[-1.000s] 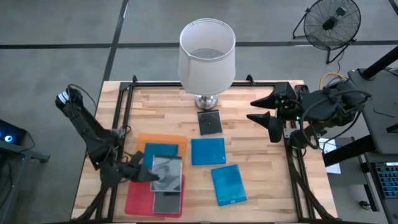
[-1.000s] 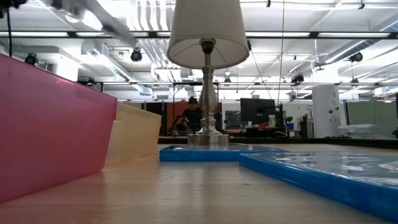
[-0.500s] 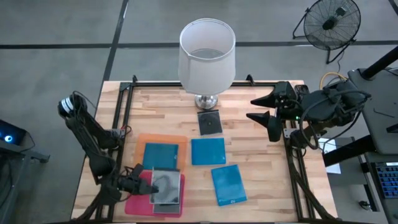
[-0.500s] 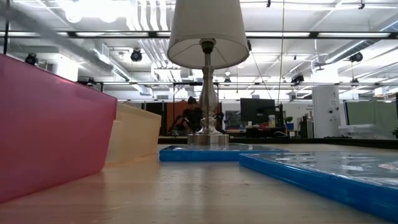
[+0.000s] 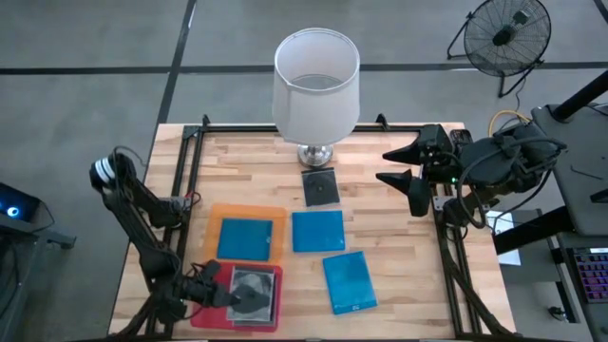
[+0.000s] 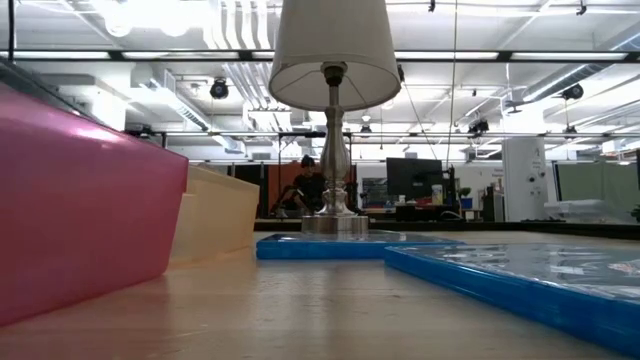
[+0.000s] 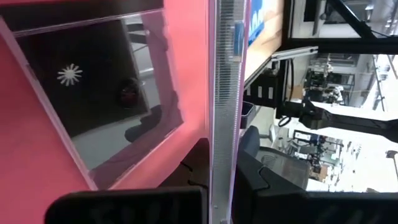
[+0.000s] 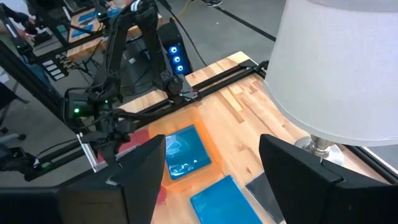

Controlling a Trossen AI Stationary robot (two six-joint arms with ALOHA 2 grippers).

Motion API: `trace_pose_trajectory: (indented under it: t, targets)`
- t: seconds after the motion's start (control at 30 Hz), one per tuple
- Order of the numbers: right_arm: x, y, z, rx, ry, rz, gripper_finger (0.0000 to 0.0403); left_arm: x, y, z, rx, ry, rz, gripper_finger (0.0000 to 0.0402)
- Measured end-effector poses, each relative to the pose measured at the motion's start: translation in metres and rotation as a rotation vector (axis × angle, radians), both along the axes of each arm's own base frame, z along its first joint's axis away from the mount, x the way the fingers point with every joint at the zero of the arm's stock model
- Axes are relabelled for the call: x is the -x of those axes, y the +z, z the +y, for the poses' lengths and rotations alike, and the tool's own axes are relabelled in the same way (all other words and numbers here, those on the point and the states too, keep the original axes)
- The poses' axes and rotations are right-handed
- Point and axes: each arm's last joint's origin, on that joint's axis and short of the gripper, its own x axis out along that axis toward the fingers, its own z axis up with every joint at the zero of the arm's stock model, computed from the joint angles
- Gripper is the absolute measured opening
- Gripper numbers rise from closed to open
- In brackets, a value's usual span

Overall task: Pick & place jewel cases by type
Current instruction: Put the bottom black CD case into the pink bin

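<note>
My left gripper (image 5: 226,294) is shut on a clear-silvery jewel case (image 5: 255,291), held low over the pink bin (image 5: 204,313) at the near left. Under it a dark jewel case (image 7: 106,93) lies flat in that bin. A blue case (image 5: 244,237) lies in the orange bin (image 5: 217,213). Two more blue cases (image 5: 317,231) (image 5: 349,281) and a dark grey one (image 5: 320,187) lie flat on the wood. My right gripper (image 5: 383,166) hangs open high over the table's right side, with nothing between its fingers. My left gripper pinches the clear case by its left edge (image 7: 222,163), one finger (image 7: 194,163) on each flat face. The fingers come slanting down from the table's left. The case slants down to the right over the dark case and the pink bin; I cannot tell whether it touches them.
A lamp with a white shade (image 5: 316,84) stands on a metal foot (image 5: 315,154) at the far middle of the table. Black frame rails (image 5: 190,171) run along the table's left and right sides. Bare wood (image 5: 399,256) lies between the blue cases and the right rail.
My left gripper has gone toward the table's near edge and down, still shut on the clear case. The case has gone from over the orange bin's near edge to low over the pink bin, and now covers the dark case there.
</note>
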Motion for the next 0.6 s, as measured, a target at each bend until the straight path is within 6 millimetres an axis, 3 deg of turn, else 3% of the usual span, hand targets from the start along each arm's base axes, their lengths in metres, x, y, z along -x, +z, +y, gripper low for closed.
trace_pose_trajectory:
  t: [0.6]
  targets:
    - [-0.005, -0.006, 0.002, 0.013, 0.000, 0.028, 0.0256, -0.009, -0.035, -0.018, 0.027, 0.034, 0.036, 0.0003]
